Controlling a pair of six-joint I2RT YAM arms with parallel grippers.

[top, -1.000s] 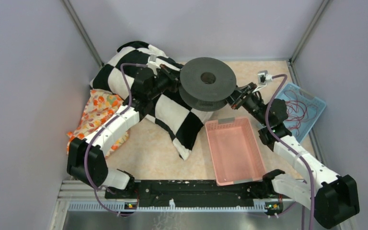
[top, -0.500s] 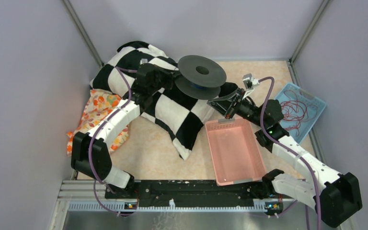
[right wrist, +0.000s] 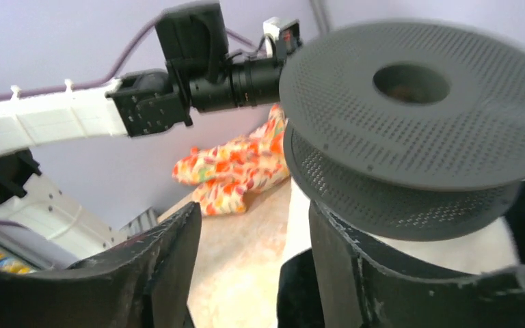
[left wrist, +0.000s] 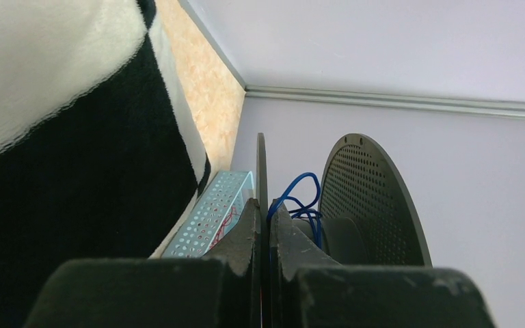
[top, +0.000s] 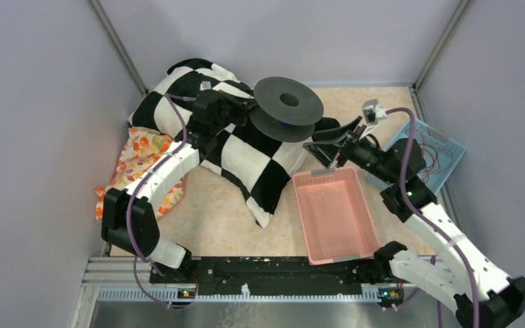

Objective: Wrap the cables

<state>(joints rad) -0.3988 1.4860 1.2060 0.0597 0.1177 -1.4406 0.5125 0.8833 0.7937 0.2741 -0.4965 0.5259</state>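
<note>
A dark grey perforated spool (top: 288, 108) hangs above the black-and-white checked pillow (top: 246, 160). My left gripper (top: 248, 117) is shut on the edge of one flange (left wrist: 262, 171), fingers (left wrist: 246, 229) pinching the thin disc. A thin blue cable (left wrist: 302, 197) loops loosely round the spool's hub between the flanges. My right gripper (top: 325, 145) stands open just right of the spool, with nothing between its fingers (right wrist: 178, 239). In the right wrist view the spool (right wrist: 410, 102) sits up and right of the jaws.
A pink tray (top: 366, 225) lies at front centre. A blue perforated basket (top: 451, 147) holding red wires sits at the right wall. A floral cloth (top: 140, 157) lies left of the pillow. Enclosure walls close in on three sides.
The spool has tipped flatter and shifted left with the left gripper. My right gripper has opened and drawn back, away from the spool's edge.
</note>
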